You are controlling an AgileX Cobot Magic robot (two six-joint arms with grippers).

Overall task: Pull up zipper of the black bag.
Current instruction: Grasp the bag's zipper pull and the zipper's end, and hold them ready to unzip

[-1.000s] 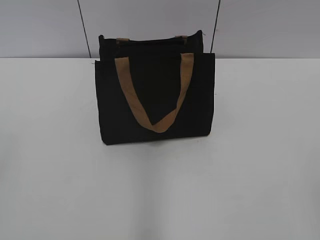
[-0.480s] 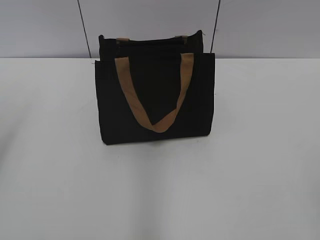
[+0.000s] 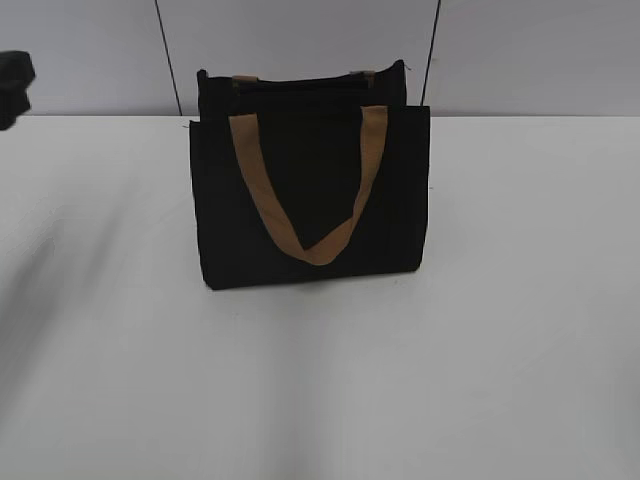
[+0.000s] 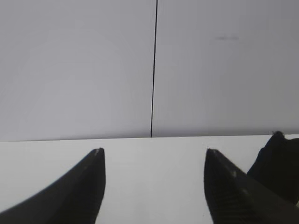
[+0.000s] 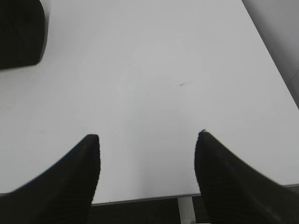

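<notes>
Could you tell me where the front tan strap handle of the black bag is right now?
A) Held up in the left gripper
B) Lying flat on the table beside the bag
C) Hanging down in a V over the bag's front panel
C: the tan strap handle droops in a V across the front of the black bag, with no gripper touching it.

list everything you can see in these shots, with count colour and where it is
black bag: one, black, standing upright on the table at centre, near the back wall
strap handles: two, tan-brown; the front one hangs in a V down the bag's face, the rear one shows only as stubs at the top edge
zipper: one, black, along the bag's top edge; pull not discernible
table: one, white, fills the foreground
wall: pale grey panels with two dark seams, behind the table
left pincer: one, black, open, empty, left of the bag
right pincer: one, black, open, empty, over bare table
</notes>
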